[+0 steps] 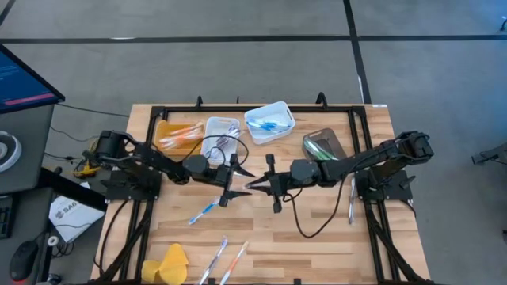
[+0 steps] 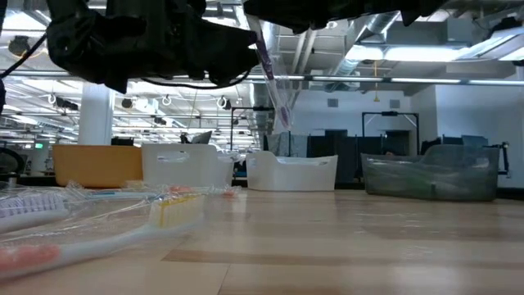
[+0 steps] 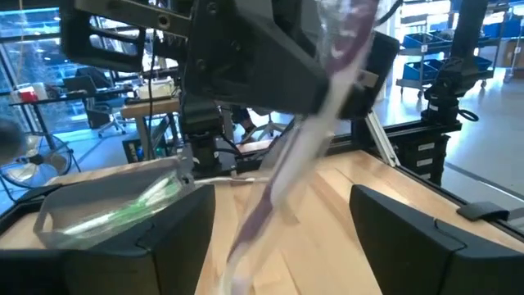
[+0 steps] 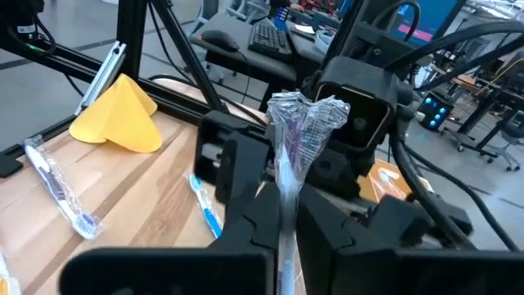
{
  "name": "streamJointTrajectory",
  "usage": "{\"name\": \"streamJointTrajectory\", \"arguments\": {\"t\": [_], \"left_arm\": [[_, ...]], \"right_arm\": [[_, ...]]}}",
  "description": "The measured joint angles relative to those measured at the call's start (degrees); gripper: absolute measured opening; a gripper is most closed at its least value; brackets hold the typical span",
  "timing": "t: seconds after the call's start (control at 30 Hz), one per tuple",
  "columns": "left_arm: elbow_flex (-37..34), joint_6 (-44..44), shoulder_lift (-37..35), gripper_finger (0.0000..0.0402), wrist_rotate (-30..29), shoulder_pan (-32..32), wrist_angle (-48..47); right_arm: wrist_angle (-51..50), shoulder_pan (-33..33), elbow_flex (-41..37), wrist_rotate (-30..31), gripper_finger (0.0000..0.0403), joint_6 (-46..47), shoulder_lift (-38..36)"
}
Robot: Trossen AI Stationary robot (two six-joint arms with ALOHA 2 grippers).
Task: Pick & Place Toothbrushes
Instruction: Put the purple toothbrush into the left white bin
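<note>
My right gripper [image 1: 259, 184] is shut on a clear-wrapped toothbrush [image 4: 288, 156] with a purple handle, above the table's middle. In the low view this toothbrush [image 2: 274, 82] slants down between the two dark grippers. My left gripper [image 3: 282, 209] is open and faces the right one. Its fingers stand on either side of the wrapped toothbrush without touching it. More toothbrushes lie flat on the wood: a blue one [image 1: 204, 210], two near the front edge [image 1: 224, 261] and one by the right arm's base [image 1: 352, 198]. My right gripper pinches the wrapped toothbrush between its two fingers at a point along its handle [image 4: 285, 201]. The fingers come level from the table's right and lie across it. The toothbrush stands nearly upright, a little tilted, its crinkled wrapper end [image 4: 309, 113] above the fingers, clear of the table.
Along the far edge stand an orange bin [image 1: 176, 134], a white bin [image 1: 223, 131], a tilted white bin with blue toothbrushes [image 1: 270, 121] and a grey bin with green ones [image 1: 323, 145]. A yellow lump [image 1: 168, 265] lies at the front left. A black cable [image 1: 305, 226] loops below the right arm.
</note>
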Motion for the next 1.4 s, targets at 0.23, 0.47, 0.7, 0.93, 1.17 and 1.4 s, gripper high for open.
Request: {"name": "streamJointTrajectory", "arguments": {"t": [0.23,0.47,0.7,0.93,1.17,1.4], "left_arm": [[3.3,0.0,3.0,0.0278,0.0,0.0,-0.1],[3.3,0.0,3.1,0.0235,0.0,0.0,-0.1],[3.3,0.3,3.1,0.0127,0.0,0.0,-0.1],[3.2,1.4,3.1,0.0017,0.0,-0.1,-1.7],[3.2,0.4,3.1,0.0013,0.3,-0.1,-2.3],[3.2,0.4,3.1,0.0012,-0.1,0.0,-3.0]], "right_arm": [[0.0,0.0,0.0,0.0,0.0021,0.0,0.0],[-0.3,0.0,0.0,0.0,0.0019,0.0,0.0],[-0.3,0.0,0.0,0.0,0.0022,0.0,0.0],[-2.5,0.0,0.0,0.3,0.0037,0.8,-0.2],[-3.5,0.1,0.0,0.1,0.0093,1.0,-0.1],[-3.6,0.2,0.0,0.7,0.02,4.1,-0.1]]}}
